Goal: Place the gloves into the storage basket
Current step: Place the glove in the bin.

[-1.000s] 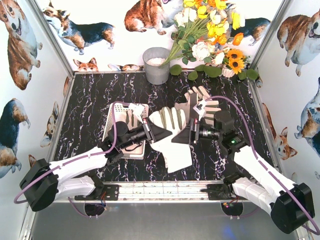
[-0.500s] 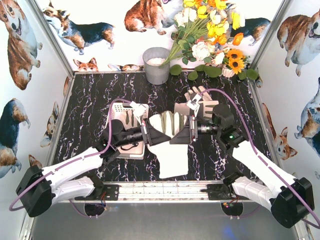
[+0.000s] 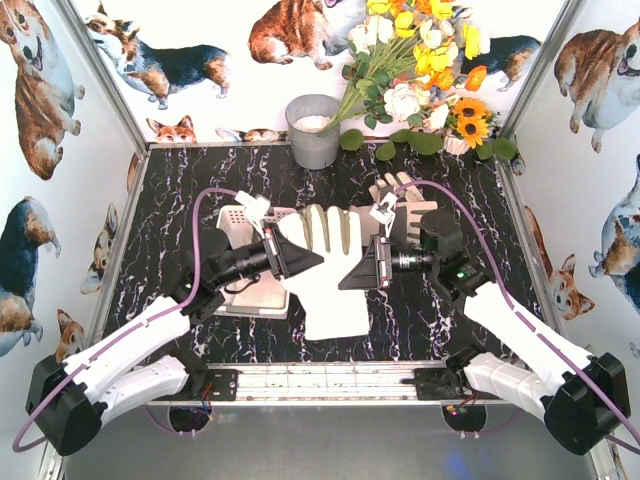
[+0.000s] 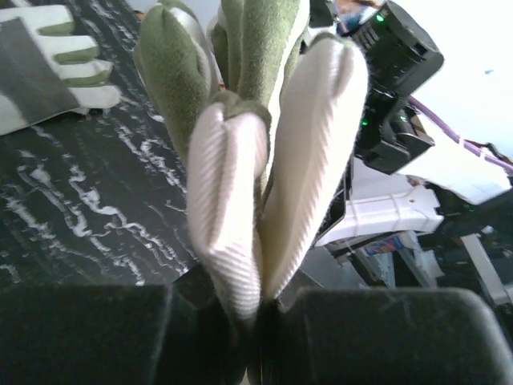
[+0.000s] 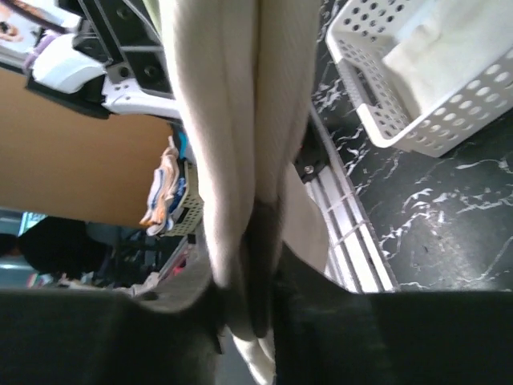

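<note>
1. Top view: one glove (image 3: 325,272) hangs in the air over the middle of the table (image 3: 170,200), stretched between the two arms, its grey-green fingers pointing to 12 o'clock.
2. The left gripper (image 3: 287,258) has the glove's 9 o'clock edge and the right gripper (image 3: 370,266) has its 3 o'clock edge (the cuff sags at 6 o'clock).
3. The storage basket (image 3: 230,217) sits on the table at 9 o'clock from the glove, partly under the left arm.
4. Spare gloves (image 3: 398,186) lie flat at 1 o'clock, behind the right arm. A grey bucket (image 3: 313,132) stands at 12 o'clock with flowers (image 3: 420,70) beside it.
5. Left wrist view: the left gripper (image 4: 256,314) has its jaws pressed together on a fold of the glove (image 4: 240,160), whose fingers fan out toward 12 o'clock. A spare glove (image 4: 40,72) lies on the table at 10 o'clock.
6. Right wrist view: the right gripper (image 5: 248,309) has its jaws clamped on the glove (image 5: 232,120), with the fabric running straight up from the narrow gap.
7. The storage basket (image 5: 377,120) is at 2 o'clock, resting on the table (image 5: 449,216), with something white inside it (too blurred to name).
</note>
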